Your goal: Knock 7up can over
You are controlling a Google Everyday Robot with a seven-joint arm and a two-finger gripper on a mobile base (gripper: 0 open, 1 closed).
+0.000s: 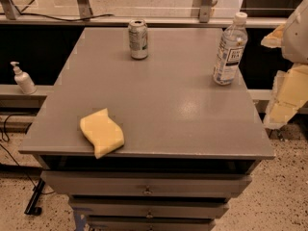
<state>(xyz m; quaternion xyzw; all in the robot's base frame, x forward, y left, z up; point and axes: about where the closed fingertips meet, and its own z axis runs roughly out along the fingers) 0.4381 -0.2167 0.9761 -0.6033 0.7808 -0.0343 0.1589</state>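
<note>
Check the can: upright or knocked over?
Upright: the can stands on its base at the back of the table, rim up. The gripper is in view at the right.

- No text can be read.
- Bottle (230, 49): dark print on its white label, too small to make out.
- Can (138, 39), left of the bottle: label illegible.
- Gripper (288, 93): right of the bottle.

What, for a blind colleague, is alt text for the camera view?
An upright 7up can stands at the back of a cabinet top, a water bottle at right, a yellow sponge in front. The end effector is beside the cabinet's right edge, away from the can.
</note>
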